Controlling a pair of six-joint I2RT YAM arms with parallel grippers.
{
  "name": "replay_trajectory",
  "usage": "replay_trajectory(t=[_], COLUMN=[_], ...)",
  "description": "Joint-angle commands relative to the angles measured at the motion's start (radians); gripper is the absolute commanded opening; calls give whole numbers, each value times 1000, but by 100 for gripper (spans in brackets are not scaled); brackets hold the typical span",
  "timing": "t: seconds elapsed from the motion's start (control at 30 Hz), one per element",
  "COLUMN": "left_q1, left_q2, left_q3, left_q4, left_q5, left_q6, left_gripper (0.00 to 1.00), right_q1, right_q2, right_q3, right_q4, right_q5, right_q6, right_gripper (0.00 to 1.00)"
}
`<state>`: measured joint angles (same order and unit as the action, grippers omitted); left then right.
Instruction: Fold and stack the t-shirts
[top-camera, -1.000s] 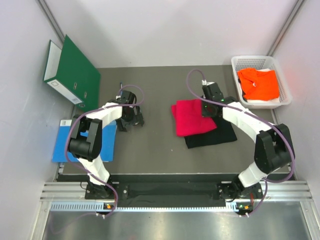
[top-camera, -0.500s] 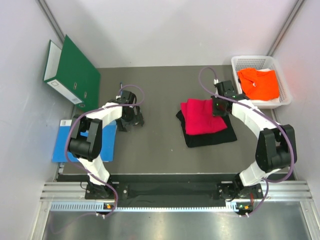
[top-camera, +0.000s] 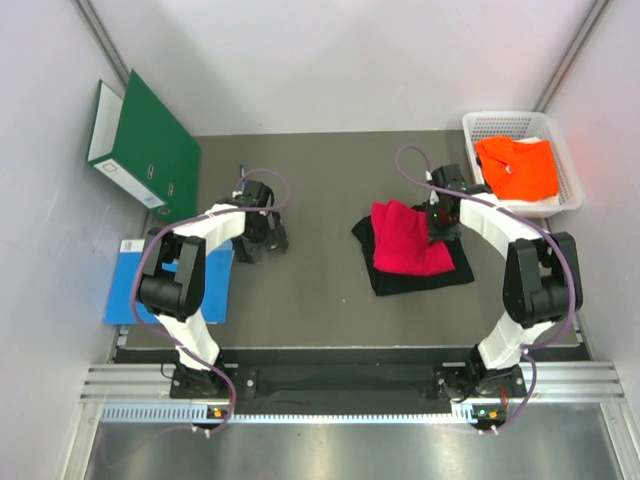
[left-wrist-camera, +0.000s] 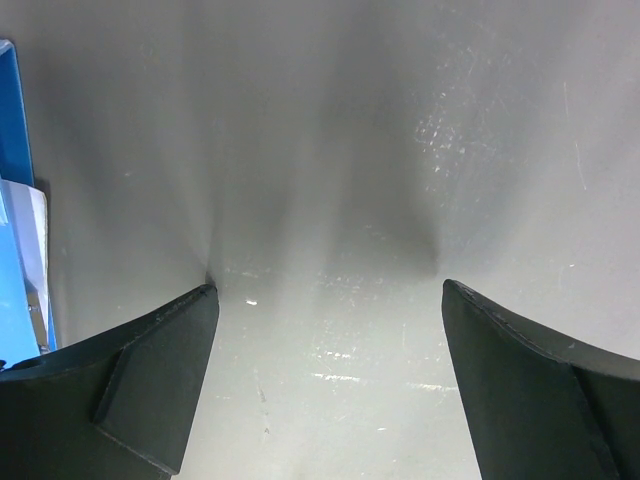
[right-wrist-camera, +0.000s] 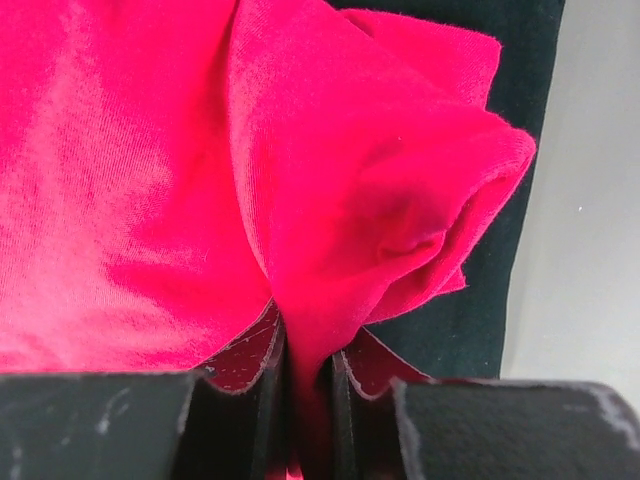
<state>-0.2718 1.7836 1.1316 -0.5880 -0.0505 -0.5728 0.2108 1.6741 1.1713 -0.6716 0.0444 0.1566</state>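
One red shirt (right-wrist-camera: 150, 180) betw. R jaws

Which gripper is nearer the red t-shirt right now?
Right. The right gripper pinches a fold of the red t-shirt; the left gripper is open, far to its left.

**Three t-shirts: two stacked on the table, one kept in a basket**

The red t-shirt (top-camera: 408, 243) (right-wrist-camera: 130, 150) is laid folded on top of the black t-shirt (top-camera: 420, 280) (right-wrist-camera: 500, 250), right of the middle of the table (top-camera: 320, 200). The black one is folded flat and is seen only as a dark border along the left, near and right edges of the red one. The red cloth is rumpled rather than smooth, and a bunched fold at its right side is pinched between the closed fingers of the right gripper (top-camera: 440, 222) (right-wrist-camera: 305, 350). The orange t-shirt (top-camera: 518, 167) is seen loosely crumpled in the white basket (top-camera: 505, 117) at the far right corner, well apart from the other two.
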Motion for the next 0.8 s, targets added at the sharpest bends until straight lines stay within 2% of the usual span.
replay_trajectory(t=[0.0, 0.37, 0.6, 0.63, 0.67, 0.7, 0.73, 0.77], left_q1=[-12, -27, -40, -49, -56, -66, -91, -107], left_q2=[91, 115, 119, 112, 108, 90, 79, 68], left_q3=[-23, -3, 10, 8, 7, 5, 5, 4], left_q4=[60, 62, 57, 60, 71, 79, 88, 105], left_q5=[46, 46, 46, 79, 81, 86, 99, 104], left_q6=[-13, -21, -24, -21, -15, -13, -10, -10], left_gripper=[98, 98, 98, 98, 98, 98, 98, 98], right_q1=[-25, -25, -14, -14, -8, -4, 12, 22], right_q2=[36, 107, 133, 134, 134, 131, 119, 113], right_q3=[65, 166, 177, 177, 177, 171, 165, 154], right_q4=[-92, -186, -189, -189, -190, -191, -186, -183], right_q5=[73, 297, 485, 497, 526, 543, 560, 610], right_q6=[-22, -45, -34, -28, -13, -5, 9, 21], right_gripper=[13, 15, 22, 23, 32, 55, 65, 81])
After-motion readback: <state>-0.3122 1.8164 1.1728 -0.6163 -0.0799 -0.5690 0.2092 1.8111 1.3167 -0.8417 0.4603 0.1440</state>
